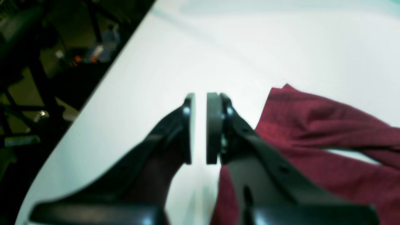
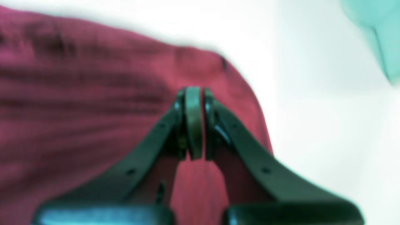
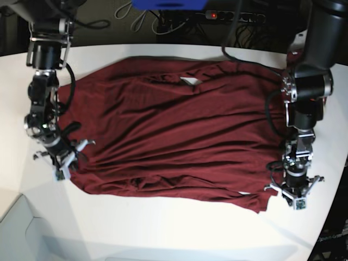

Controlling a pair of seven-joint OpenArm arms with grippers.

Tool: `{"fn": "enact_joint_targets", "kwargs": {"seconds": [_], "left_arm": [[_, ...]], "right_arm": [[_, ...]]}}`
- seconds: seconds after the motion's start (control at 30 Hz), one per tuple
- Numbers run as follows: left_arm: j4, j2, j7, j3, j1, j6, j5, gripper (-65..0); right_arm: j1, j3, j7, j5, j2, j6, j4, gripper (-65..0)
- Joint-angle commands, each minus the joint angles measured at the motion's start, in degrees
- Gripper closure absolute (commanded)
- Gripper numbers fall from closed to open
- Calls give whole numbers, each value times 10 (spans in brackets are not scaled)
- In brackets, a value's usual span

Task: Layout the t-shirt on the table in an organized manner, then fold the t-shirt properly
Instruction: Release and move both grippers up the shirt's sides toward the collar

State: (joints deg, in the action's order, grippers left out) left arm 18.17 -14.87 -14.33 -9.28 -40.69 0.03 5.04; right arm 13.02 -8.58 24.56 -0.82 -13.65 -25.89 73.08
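Observation:
The dark red t-shirt [image 3: 174, 136] lies spread and wrinkled across the white table [image 3: 163, 228], its collar toward the far edge. My left gripper [image 3: 298, 202] hovers just off the shirt's near right corner. In the left wrist view the left gripper [image 1: 200, 97] has its pads a narrow slit apart with only bare table [image 1: 218, 47] showing between them, and the t-shirt [image 1: 312, 131] lies to its right. My right gripper [image 3: 61, 173] sits at the shirt's near left edge. Seen from the right wrist, the right gripper [image 2: 193, 90] is shut above the t-shirt [image 2: 93, 109], and no cloth shows between the pads.
The table's edge [image 1: 93, 93] runs diagonally close to the left gripper, with dark floor clutter beyond it. Cables and a power strip [image 3: 234, 16] lie past the far edge. A blurred teal shape [image 2: 375, 25] shows at the upper right of the right wrist view.

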Motion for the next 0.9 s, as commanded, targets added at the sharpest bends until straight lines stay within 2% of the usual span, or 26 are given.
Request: {"fn": "enact_joint_targets", "kwargs": {"seconds": [0.0,0.1,0.23,0.37,0.53,0.7,0.87], "left_arm": [[24,-3,1,0,-1,2,-2,-62],[87,-2,50,-1,40,2,-2,-61],[227,11,124,-1,121,0,-15,-61],[358,10,196,-1,192,-1,-58,-61],[475,10,277,-1,253,-1,-89,-61],[533,13,319,-1,304,-1,-91,-60],[572,13,338,-1,357,1,-91,-60]], "right_arm": [[-14,-2,5,8,-5,-3,39,0],[-86,-3,42,10,-1,-3,110,0],[-143,-26,43,10,24,-3,130,0],[-145,-61,42,10,32,-3,88,0],[-102,-68,1,9,9,-3,-3,0],[-82,-68,-25,9,-4,-3,-34,0],[-113,-76,-24,9,-2,-3,69,0]]}}
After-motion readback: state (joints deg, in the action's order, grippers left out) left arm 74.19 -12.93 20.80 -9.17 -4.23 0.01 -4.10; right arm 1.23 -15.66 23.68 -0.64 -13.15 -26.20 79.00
